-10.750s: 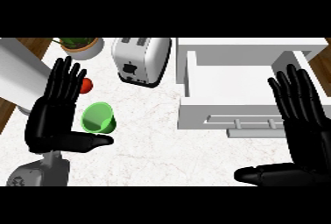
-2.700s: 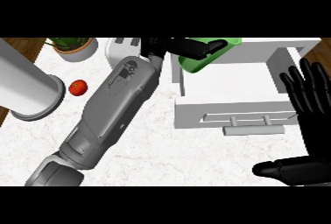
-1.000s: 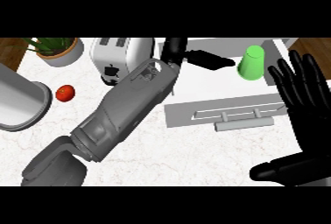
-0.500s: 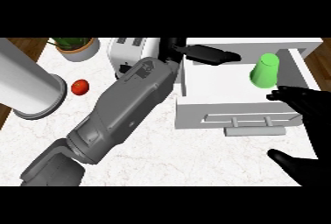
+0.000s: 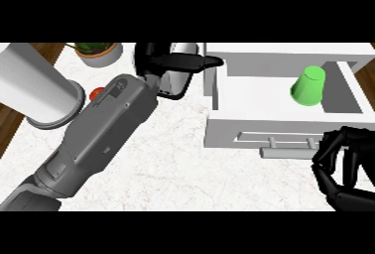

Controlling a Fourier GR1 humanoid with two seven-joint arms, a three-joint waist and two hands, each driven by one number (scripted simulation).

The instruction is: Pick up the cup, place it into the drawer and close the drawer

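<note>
- Sitting upside down in the open drawer [image 5: 219, 106], the green cup [image 5: 309, 86] rests on the drawer's floor toward the right-hand wall, free of both hands.
- That cup looks like a light, stiff plastic tumbler with smooth tapered sides; my guess is it would tip or skate at a nudge, so if it needed shifting, a wrap around its wider lower band would be the place to take it.
- For the closing, though, the thing to handle is the drawer: a rigid white box with a bar handle [image 5: 289, 152] along its front face, and it should slide rather than lift.
- Right hand [image 5: 345, 166] shows at the lower right, fingers [image 5: 330, 149] curled inward and holding nothing, their tips right at the right end of that handle; whether they touch it I can't quite say.
- The cup lies well beyond those fingers, up past the drawer front, so it is out of the way of a push.
- Left hand [image 5: 176, 61] is up near the top, thumb stretched straight toward the drawer's left wall, over the toaster [image 5: 176, 84], gripping nothing.
- Left of the forearm on the worktop [image 5: 190, 168]: a grey-white cylinder [image 5: 36, 89], a small red fruit [image 5: 96, 93], a potted plant [image 5: 96, 51].
</note>
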